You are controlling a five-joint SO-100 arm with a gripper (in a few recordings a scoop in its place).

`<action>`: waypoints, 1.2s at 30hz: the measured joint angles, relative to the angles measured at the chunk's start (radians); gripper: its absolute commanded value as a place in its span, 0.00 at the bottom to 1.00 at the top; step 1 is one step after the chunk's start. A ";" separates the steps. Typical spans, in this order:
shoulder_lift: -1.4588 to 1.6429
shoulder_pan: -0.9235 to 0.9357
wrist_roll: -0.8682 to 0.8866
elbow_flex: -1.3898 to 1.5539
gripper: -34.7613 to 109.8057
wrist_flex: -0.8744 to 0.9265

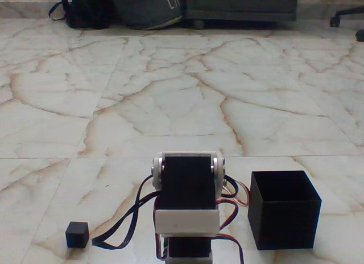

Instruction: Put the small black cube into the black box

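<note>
Small black cube and black box apart on veined marble floor; bags behind; fingers' state unclear.

A polished marble floor, cream with rust-brown veins and thin tile joints, runs back to a dark cabinet. Left of the cabinet slump two bags; to its right, an office chair's wheeled base.

Low fixed view from behind the arm, near it, facing out across marble floor.
</note>
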 measured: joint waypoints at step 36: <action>-1.258 -0.663 0.569 -1.457 0.30 0.184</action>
